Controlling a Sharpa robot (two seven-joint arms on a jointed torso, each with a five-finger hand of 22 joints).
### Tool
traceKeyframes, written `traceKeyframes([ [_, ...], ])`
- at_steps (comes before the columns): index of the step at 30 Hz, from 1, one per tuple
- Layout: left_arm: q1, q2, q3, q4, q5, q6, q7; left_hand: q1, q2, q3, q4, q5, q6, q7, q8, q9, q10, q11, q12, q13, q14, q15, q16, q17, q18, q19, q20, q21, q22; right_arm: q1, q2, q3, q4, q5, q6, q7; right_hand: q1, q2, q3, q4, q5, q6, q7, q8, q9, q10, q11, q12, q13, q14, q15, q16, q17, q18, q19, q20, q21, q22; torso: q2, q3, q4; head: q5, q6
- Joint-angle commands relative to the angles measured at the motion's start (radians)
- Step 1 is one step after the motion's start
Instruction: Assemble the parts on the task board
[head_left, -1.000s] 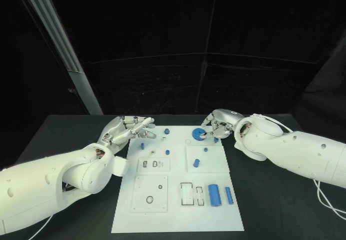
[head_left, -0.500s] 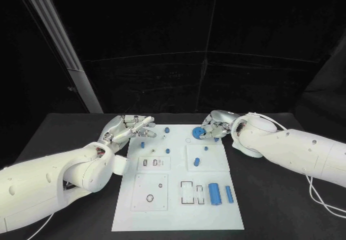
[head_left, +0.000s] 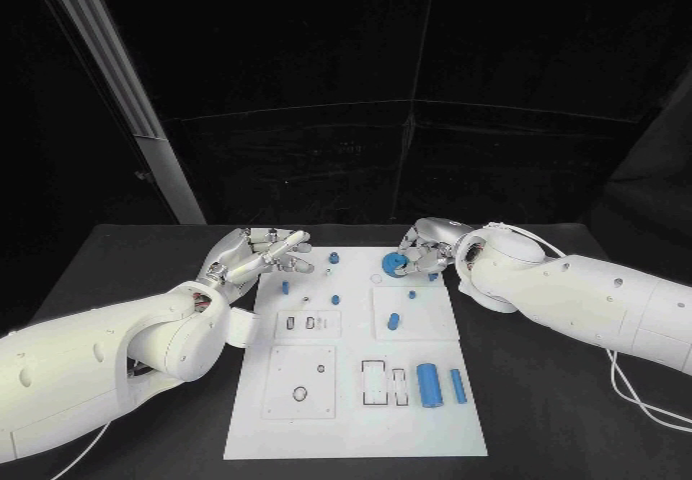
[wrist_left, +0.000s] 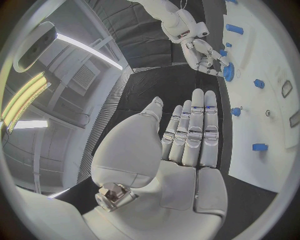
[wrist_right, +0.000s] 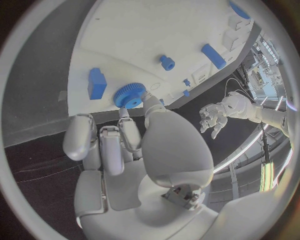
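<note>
The white task board (head_left: 361, 410) lies in the middle of the black table. At its far edge my right hand (head_left: 428, 250) pinches a round blue gear (head_left: 392, 263) between thumb and a finger; in the right wrist view the blue gear (wrist_right: 130, 95) sits at the fingertips (wrist_right: 149, 101), just over the board. My left hand (head_left: 267, 253) hovers at the board's far left corner, fingers stretched out and apart, holding nothing. In the left wrist view the left hand (wrist_left: 190, 135) is flat and the right hand (wrist_left: 201, 50) with the gear (wrist_left: 228, 71) lies beyond it.
Small blue pegs (head_left: 333, 259) (head_left: 284, 288) (head_left: 335, 300) (head_left: 411, 295) stand on the board's far half, with an oblong blue piece (head_left: 392, 322) near the middle. Two blue cylinders (head_left: 427, 384) (head_left: 457, 387) lie at the near right beside empty slots (head_left: 374, 385).
My right hand has drawn slightly leftward and farther away with the gear in its fingers. The left hand has barely moved.
</note>
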Motion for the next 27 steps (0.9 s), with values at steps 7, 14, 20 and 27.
traceKeyframes([
  [7, 0.001, 0.001, 0.000, -0.001, -0.007, 0.027, -0.004, 0.004, 0.007, -0.001, -0.006, -0.004, 0.003, 0.006, -0.006, -0.001, 0.002, 0.003, -0.004, -0.001, -0.005, 0.004, -0.007, 0.001, 0.006, 0.004, 0.006, -0.005, -0.001, 0.002, 0.012, 0.001, -0.002, -0.074, -0.021, -0.024, 0.016, -0.008, -0.015, -0.001, -0.009, -0.015, 0.003, 0.001, -0.001, 0.005, 0.000, 0.008, 0.006, 0.074, 0.012, 0.008, 0.094, -0.022, 0.012, 0.001, 0.012, 0.012, 0.000, -0.0003, 0.0000, -0.001, -0.003],
  [14, 0.001, 0.002, 0.000, -0.001, -0.007, 0.030, -0.006, 0.004, 0.007, -0.001, -0.006, -0.004, 0.003, 0.006, -0.006, -0.001, 0.002, 0.003, -0.004, -0.001, -0.005, 0.004, -0.007, 0.001, 0.006, 0.004, 0.006, -0.005, -0.001, 0.002, 0.024, 0.001, -0.008, -0.095, -0.002, -0.032, 0.021, -0.007, -0.017, -0.001, -0.018, -0.016, 0.004, 0.002, -0.001, 0.005, 0.001, 0.011, 0.010, 0.074, 0.013, 0.010, 0.097, -0.023, 0.013, 0.002, 0.014, 0.016, 0.000, -0.0002, 0.0006, -0.002, -0.005],
  [20, 0.001, 0.002, 0.000, -0.001, -0.007, 0.032, -0.008, 0.004, 0.007, -0.001, -0.006, -0.004, 0.003, 0.006, -0.006, -0.001, 0.002, 0.003, -0.004, -0.001, -0.005, 0.004, -0.007, 0.001, 0.006, 0.004, 0.006, -0.005, -0.001, 0.002, 0.031, 0.001, -0.014, -0.113, 0.017, -0.037, 0.051, 0.010, -0.007, -0.015, -0.030, 0.004, -0.001, 0.018, 0.003, 0.018, -0.002, 0.038, 0.040, 0.074, 0.011, 0.012, 0.103, -0.024, 0.014, 0.002, 0.019, 0.024, 0.000, -0.0002, 0.0009, -0.002, -0.009],
  [27, 0.001, 0.001, 0.000, -0.001, -0.007, 0.032, -0.010, 0.004, 0.008, -0.001, -0.006, -0.004, 0.003, 0.006, -0.007, -0.001, 0.002, 0.003, -0.005, 0.000, -0.005, 0.004, -0.008, 0.002, 0.006, 0.004, 0.006, -0.005, -0.001, 0.002, 0.036, 0.001, -0.017, -0.130, 0.037, -0.043, 0.098, 0.053, 0.037, -0.044, -0.087, 0.062, -0.011, 0.049, 0.012, 0.044, -0.012, 0.085, 0.090, 0.075, 0.004, 0.015, 0.111, -0.025, 0.016, -0.004, 0.026, 0.035, 0.000, 0.0002, -0.0009, -0.002, -0.012],
])
